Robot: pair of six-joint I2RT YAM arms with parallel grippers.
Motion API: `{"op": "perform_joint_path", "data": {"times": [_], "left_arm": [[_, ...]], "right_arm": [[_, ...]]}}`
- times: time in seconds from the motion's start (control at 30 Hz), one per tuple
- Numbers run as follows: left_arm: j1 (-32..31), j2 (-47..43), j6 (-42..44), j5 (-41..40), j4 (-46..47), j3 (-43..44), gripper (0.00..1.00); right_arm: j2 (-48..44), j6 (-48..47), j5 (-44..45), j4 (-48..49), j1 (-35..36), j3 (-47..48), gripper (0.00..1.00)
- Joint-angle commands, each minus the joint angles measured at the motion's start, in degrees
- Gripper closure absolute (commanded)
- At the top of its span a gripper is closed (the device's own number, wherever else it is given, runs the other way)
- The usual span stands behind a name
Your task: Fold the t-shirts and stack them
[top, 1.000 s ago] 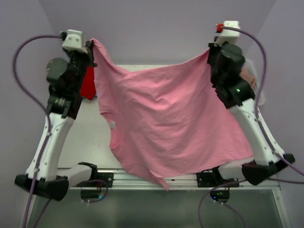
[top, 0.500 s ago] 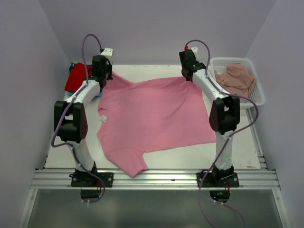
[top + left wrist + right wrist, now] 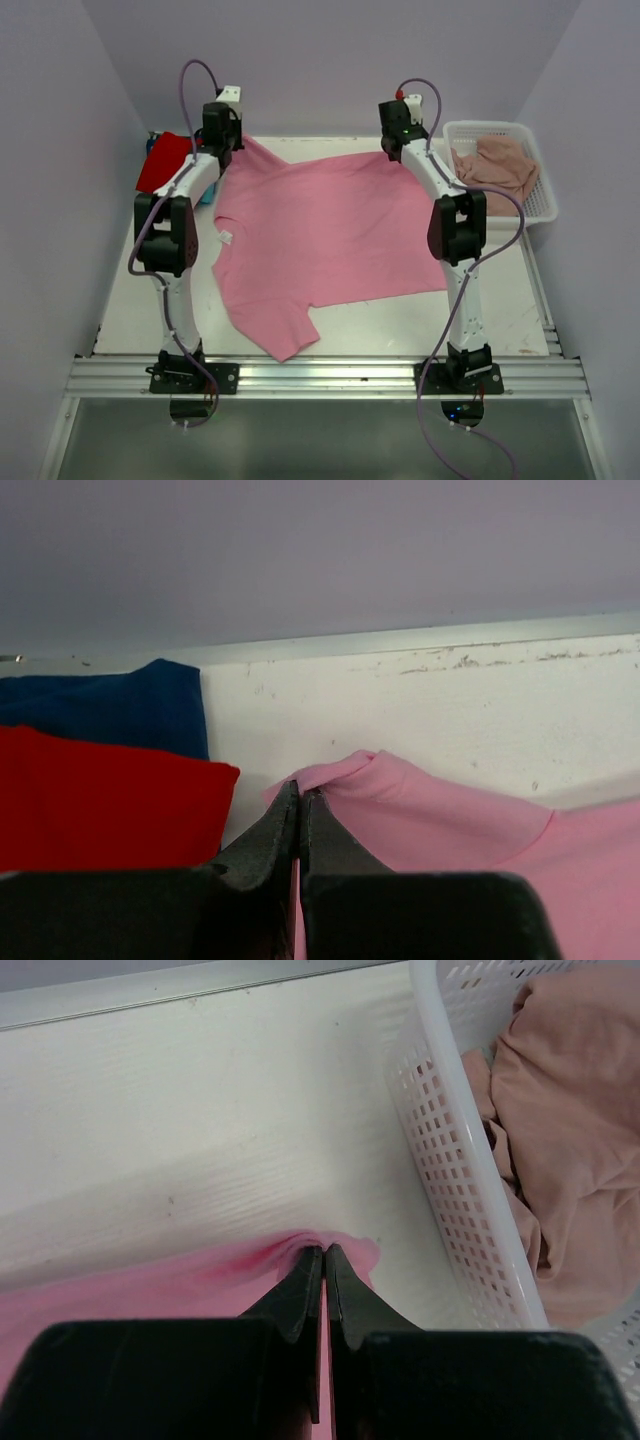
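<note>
Top external: pink cotton t-shirt, earlier airborne, lies on desk, pinched by left pincer and right pincer; white plastic basket holds beige cloth.

White table w/ pink t-shirt spread mid, red-on-blue shirt stack far left, basket far right.

T-shirt centred on the table
Folded stack lies behind-left of it; basket, holding a crumpled garment, stands behind-right.
</note>
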Motion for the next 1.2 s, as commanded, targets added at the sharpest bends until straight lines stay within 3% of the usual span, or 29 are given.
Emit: {"op": "perform_joint_path", "data": {"times": [0.0,0.27,0.33,0.37,0.4,0.43,0.53,0.77,0.93,1.13,1.17], "left_arm": [[0.7,2.92,-1.6,1.54,3.02,4.94,1.0],[0.7,8.37,-2.65,2.94,3.63,10.66,1.0],[0.79,8.37,-3.35,2.77,4.77,10.67,1.0],[0.7,8.02,-3.88,0.94,6.43,10.41,0.86],[0.79,7.24,-4.75,0.05,7.84,8.92,0.71],[0.79,4.97,-5.2,-2.31,9.59,7.6,0.41],[0.7,-1.97,-5.38,-3.99,17.41,0.31,0.0],[0.62,-13.85,-8.01,-1.54,16.12,-7.34,0.0],[-0.61,-25.98,-14.6,2.66,13.48,-22.18,0.0],[-6.22,-35.65,-19.18,9.45,-6.71,-27.39,0.0],[-7.81,-36.45,-18.39,8.58,-14.48,-26.87,0.0]], "right_arm": [[1.89,1.73,2.32,2.09,-1.64,2.82,1.0],[7.08,3.66,3.2,3.32,-4.1,6.24,0.99],[5.78,3.67,5.66,7.68,-4.19,4.85,0.74],[4.37,2.71,5.23,10.76,-4.1,0.66,0.58],[2.62,1.92,4.44,14.54,-4.1,-2.17,0.16],[-1.05,1.3,2.95,21.1,-4.1,-4.89,0.02],[-4.68,0.07,1.19,25.2,-4.1,-9.4,0.01],[-19.78,0.68,-4.34,31.88,-2.52,-25.0,0.01],[-31.74,0.41,-5.94,32.42,0.72,-39.68,0.01],[-46.95,0.85,-5.06,20.49,7.4,-50.69,0.01],[-48.62,0.94,-5.84,18.37,8.37,-51.75,0.01]]}}
